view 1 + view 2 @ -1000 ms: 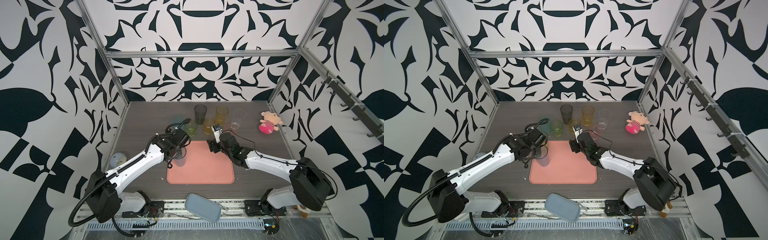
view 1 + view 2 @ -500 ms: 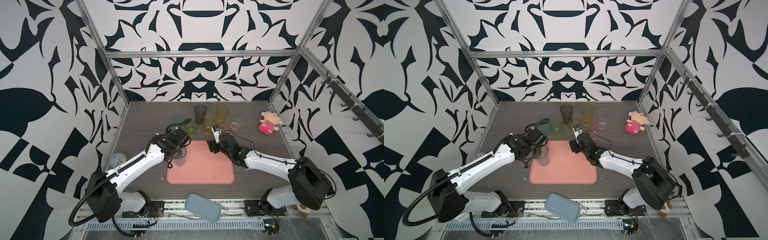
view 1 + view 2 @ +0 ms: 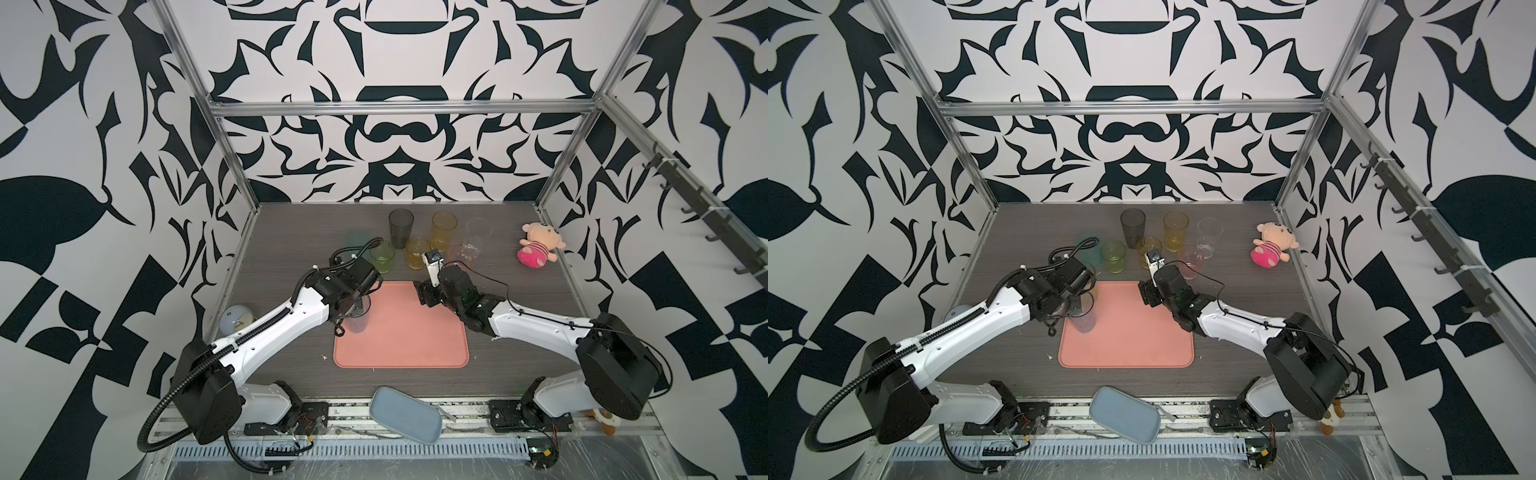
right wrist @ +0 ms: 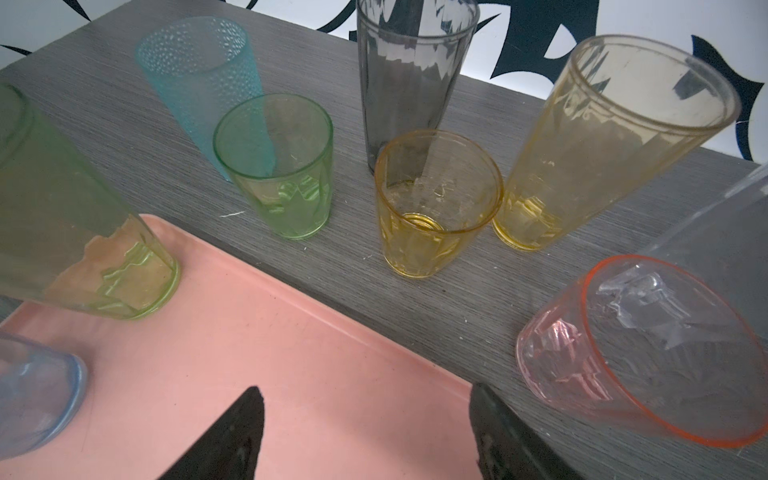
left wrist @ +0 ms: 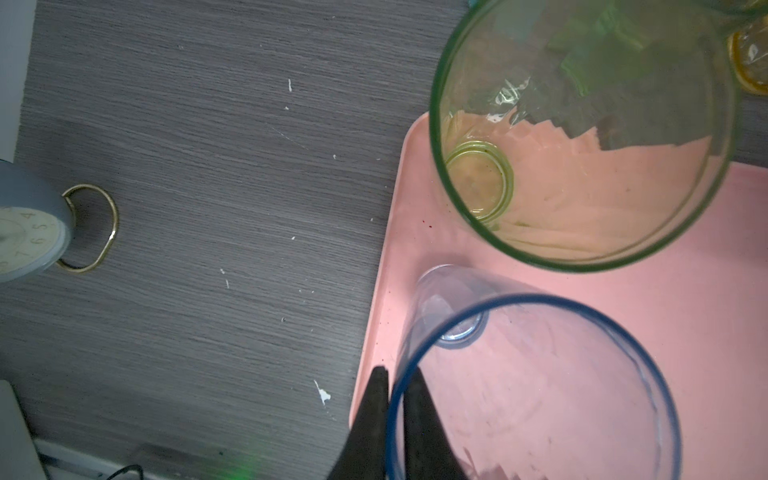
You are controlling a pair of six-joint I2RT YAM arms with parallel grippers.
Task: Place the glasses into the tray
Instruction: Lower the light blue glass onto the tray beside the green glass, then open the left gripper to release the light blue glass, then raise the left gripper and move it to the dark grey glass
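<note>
The pink tray [image 3: 415, 345] is lying mid-bench [image 3: 540, 282], holding two glasses. Near its left edge the blue glass [image 5: 540, 374] is standing, and the left pincer [image 5: 397, 376] is pinching its rim wall. The yellow-green glass [image 4: 62, 228] is standing in the far left corner. The rest of the tray is lying bare. The right pincer [image 4: 365, 399] is hovering over its far right corner, spread and empty.

Beyond the far edge seven are standing on the bench:
- green glass [image 4: 278, 166]
- short amber glass [image 4: 432, 203]
- pink glass [image 4: 623, 353]
- teal glass [image 4: 199, 83]
- grey glass [image 4: 407, 83]
- tall amber glass [image 4: 602, 145]
- clear glass [image 4: 727, 249]

right arm's elbow [image 3: 611, 365] eased slightly toward the tray [image 3: 401, 332], barely noticeable
</note>
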